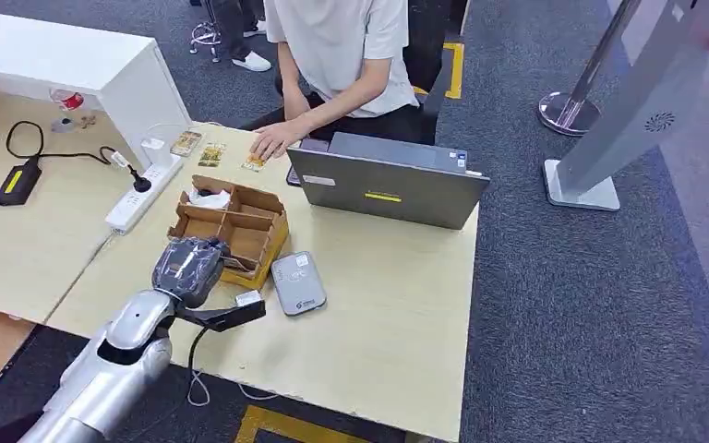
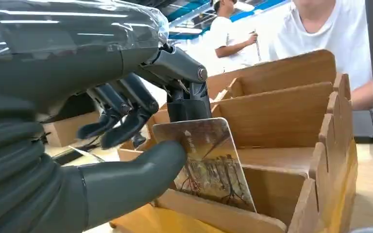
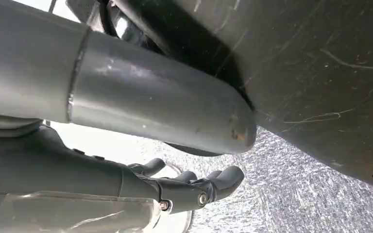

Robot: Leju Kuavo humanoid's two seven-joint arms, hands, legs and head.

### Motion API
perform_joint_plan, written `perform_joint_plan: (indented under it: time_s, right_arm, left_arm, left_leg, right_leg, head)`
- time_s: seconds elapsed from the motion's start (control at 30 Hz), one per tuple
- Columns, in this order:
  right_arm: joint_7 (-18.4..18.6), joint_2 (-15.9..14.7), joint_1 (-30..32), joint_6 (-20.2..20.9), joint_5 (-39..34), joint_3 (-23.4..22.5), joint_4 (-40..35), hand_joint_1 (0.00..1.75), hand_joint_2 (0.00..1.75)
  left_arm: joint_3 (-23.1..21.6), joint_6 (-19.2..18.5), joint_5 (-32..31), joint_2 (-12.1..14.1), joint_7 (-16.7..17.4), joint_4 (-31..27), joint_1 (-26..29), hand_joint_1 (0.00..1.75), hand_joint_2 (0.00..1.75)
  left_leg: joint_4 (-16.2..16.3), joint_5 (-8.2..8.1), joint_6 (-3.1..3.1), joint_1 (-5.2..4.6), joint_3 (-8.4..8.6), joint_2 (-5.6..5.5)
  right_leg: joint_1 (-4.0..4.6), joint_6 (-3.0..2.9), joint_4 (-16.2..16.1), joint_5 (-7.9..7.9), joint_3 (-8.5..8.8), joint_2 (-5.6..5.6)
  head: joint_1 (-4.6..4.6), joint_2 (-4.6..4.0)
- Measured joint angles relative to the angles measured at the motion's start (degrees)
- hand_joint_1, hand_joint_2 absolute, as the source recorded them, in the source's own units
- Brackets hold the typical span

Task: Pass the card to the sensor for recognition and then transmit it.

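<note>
Pinching a picture card between thumb and finger, the left hand hovers over the wooden divider box, the card tilted above a front compartment. Beside the box, toward the table's near edge, lies the grey sensor. The right hand hangs over carpet, fingers lightly curled, holding nothing. A person's hand rests at the far edge.

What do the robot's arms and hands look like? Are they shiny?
Yes! The left arm is a smooth, shiny silver tube with rounded joints. Its left hand wears a dark grey ribbed cover under glossy clear plastic wrap, with a thick grey thumb and darker, slimmer fingers joined by little metal pins. The right hand has the same dark fingers and a clear-wrapped cover.
</note>
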Motion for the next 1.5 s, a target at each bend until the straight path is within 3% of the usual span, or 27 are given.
perform_joint_plan:
  time_s: [0.07,0.33,0.6,0.7,0.8,0.93,1.03,1.23,1.27,1.5]
  right_arm:
    - [-0.04,0.0,-0.01,0.02,0.2,0.0,0.0,0.0,0.0]
    - [-0.81,0.0,0.0,0.0,0.61,0.0,0.0,0.0,0.0]
    - [-0.59,0.0,-0.02,0.18,1.27,0.0,0.0,0.0,0.0]
    - [-0.57,0.0,-0.09,0.79,1.84,0.0,0.0,0.0,0.0]
    - [-0.96,0.0,-0.33,1.84,3.48,0.53,0.0,0.0,0.0]
    - [-1.77,0.02,-1.34,3.89,5.51,2.06,0.0,0.0,0.0]
    - [-2.27,0.15,-1.51,4.77,6.25,2.97,0.0,0.0,0.0]
    - [-2.14,0.2,-1.8,5.33,6.73,3.89,0.0,0.0,0.0]
    - [-1.99,0.2,-1.81,5.22,6.73,3.91,0.0,0.0,0.0]
    - [-1.73,0.2,-1.77,5.07,6.62,3.93,0.0,0.0,0.0]
  left_arm:
    - [0.2,3.24,-0.57,-0.09,0.0,0.0,0.01,1.75,1.75]
    - [2.49,8.74,1.31,0.0,-1.88,-2.92,1.02,1.75,1.75]
    - [5.51,10.22,5.88,0.83,-4.77,-15.79,2.36,1.75,1.75]
    - [5.73,8.61,6.25,1.01,-4.83,-19.35,-0.17,1.75,1.75]
    - [5.7,9.9,4.06,0.74,-5.14,-19.98,-4.9,1.75,1.75]
    - [5.59,13.92,-1.38,-1.16,-4.11,-14.37,-15.64,1.75,1.75]
    - [5.0,14.55,-4.57,-3.06,-2.1,-7.57,-22.56,1.75,1.75]
    - [4.28,14.6,-2.58,-6.9,-1.62,6.67,-32.52,1.75,1.75]
    - [4.24,13.94,-1.9,-7.26,-1.79,7.81,-33.08,0.0,1.75]
    - [3.43,10.09,2.34,-8.26,-2.38,10.01,-34.43,0.0,1.75]
  left_leg:
    - [0.0,0.0,0.0,0.0,0.0,0.0]
    - [0.0,0.0,0.0,0.0,0.0,-0.01]
    - [0.0,0.0,0.0,0.01,0.0,-0.04]
    - [0.0,0.02,0.01,0.0,0.0,-0.04]
    - [0.01,0.06,0.01,0.01,0.02,-0.03]
    - [0.01,0.17,0.05,0.0,0.03,-0.03]
    - [0.02,0.22,0.04,0.0,0.04,-0.01]
    - [0.02,0.23,0.04,-0.01,0.03,0.01]
    - [0.02,0.22,0.04,-0.01,0.03,0.03]
    - [0.02,0.21,0.04,-0.01,-0.02,0.03]
  right_leg:
    - [0.0,0.0,0.0,0.0,0.0,0.0]
    - [0.0,0.0,0.0,0.0,0.0,0.0]
    - [0.0,0.0,0.0,0.0,-0.01,-0.04]
    - [0.0,0.0,0.0,0.01,0.0,-0.05]
    - [0.0,0.0,0.0,0.05,-0.02,-0.04]
    - [0.0,0.06,0.0,0.19,0.01,-0.06]
    - [0.0,0.04,0.0,0.23,-0.02,-0.03]
    - [-0.01,0.06,0.01,0.27,-0.01,0.02]
    - [-0.01,0.06,0.01,0.27,-0.01,0.03]
    - [0.0,0.05,0.0,0.25,-0.07,0.03]
  head:
    - [0.02,0.0]
    - [0.02,0.0]
    - [0.02,0.0]
    - [0.0,0.0]
    - [-0.02,0.0]
    - [0.04,0.0]
    - [0.02,0.0]
    - [0.04,0.0]
    - [-0.02,0.0]
    - [0.0,0.0]
